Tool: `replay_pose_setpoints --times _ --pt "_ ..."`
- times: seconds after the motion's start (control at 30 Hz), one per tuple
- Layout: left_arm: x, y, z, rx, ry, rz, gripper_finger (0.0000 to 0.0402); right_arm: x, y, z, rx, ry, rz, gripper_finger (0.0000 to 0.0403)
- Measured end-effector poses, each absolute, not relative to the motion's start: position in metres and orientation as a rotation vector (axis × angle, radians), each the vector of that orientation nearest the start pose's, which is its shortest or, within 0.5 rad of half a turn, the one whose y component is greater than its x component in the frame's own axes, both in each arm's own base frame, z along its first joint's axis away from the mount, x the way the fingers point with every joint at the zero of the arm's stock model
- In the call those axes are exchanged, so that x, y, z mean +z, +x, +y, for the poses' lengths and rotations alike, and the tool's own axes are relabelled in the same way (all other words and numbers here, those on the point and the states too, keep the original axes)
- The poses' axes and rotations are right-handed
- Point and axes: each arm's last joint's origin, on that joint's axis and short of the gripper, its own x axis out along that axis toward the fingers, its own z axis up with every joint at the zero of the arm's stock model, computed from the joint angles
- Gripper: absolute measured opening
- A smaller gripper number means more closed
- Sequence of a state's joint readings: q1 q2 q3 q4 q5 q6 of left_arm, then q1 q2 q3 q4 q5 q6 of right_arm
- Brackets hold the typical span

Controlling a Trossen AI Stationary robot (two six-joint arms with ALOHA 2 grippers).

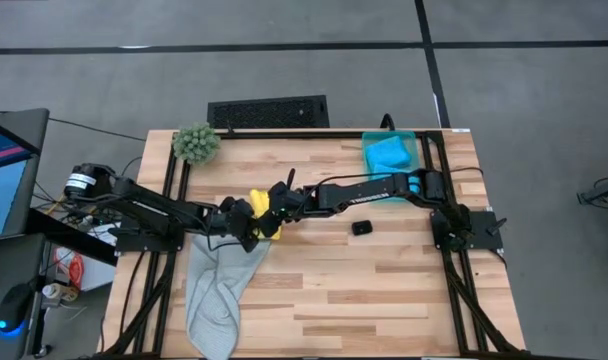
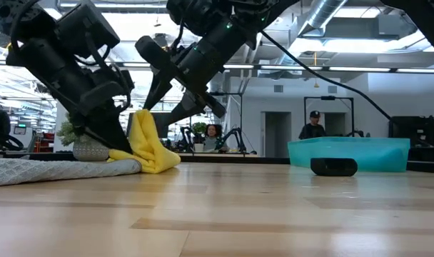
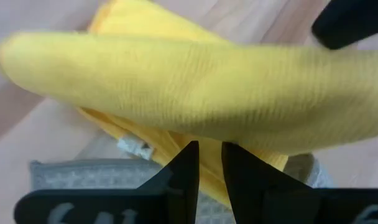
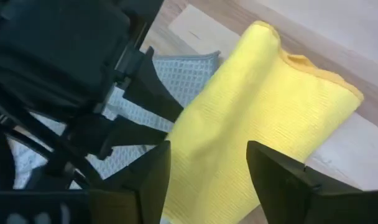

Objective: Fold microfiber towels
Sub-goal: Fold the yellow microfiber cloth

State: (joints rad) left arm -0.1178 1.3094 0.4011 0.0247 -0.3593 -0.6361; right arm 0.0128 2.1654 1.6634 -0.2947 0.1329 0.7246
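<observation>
The left gripper (image 1: 256, 226) has its jaws nipped together on the near edge of the yellow towel (image 1: 267, 214), pinning that edge low by the bench (image 1: 384, 290). The right gripper (image 2: 163, 96) hangs just above the same towel with its jaws partly open and nothing between them (in its own wrist view the fingers (image 4: 277, 180) straddle the cloth without touching). The yellow towel stands up in a soft folded peak at mid-bench, its lower part spilling toward the front.

Under and beside it lies the pale grey towel (image 1: 216, 290), rumpled, running from the left gripper's spot down over the bench's front edge; the yellow towel overlaps its upper corner. Both arms crowd over this one spot, so the towel shows only in part from above.

To the right, well apart, a small black block (image 1: 361, 227) sits on bare wood. At the far right corner a teal bin (image 1: 411, 145) holds a bright blue towel (image 1: 387, 155). A fuzzy green plant (image 1: 196, 143) stands at the far left corner. Beyond the bench two people (image 2: 313, 125) show in the room
</observation>
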Motion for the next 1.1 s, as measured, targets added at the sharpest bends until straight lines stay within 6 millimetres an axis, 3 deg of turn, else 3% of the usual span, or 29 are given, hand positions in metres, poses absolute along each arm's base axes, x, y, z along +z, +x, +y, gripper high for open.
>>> replay_pose_setpoints --times 0.27,0.5,0.77,0.93,1.1 --pt "0.139 0.197 -0.013 0.522 -0.393 0.781 0.0061 0.187 0.478 0.019 -0.382 0.577 0.729 0.0218" --pt "0.170 0.179 -0.010 0.580 -0.384 0.790 0.0061 0.191 0.481 0.024 -0.417 0.506 0.658 0.0198" --pt "0.205 0.168 -0.009 0.617 -0.368 0.563 0.0061 0.179 0.473 0.037 -0.493 0.446 0.680 0.0170" --pt "0.207 0.174 -0.009 0.609 -0.343 0.527 0.0061 0.168 0.470 0.042 -0.481 0.490 0.645 0.0151" --pt "0.195 0.184 -0.010 0.618 -0.317 0.585 0.0061 0.162 0.470 0.044 -0.448 0.514 0.593 0.0139"
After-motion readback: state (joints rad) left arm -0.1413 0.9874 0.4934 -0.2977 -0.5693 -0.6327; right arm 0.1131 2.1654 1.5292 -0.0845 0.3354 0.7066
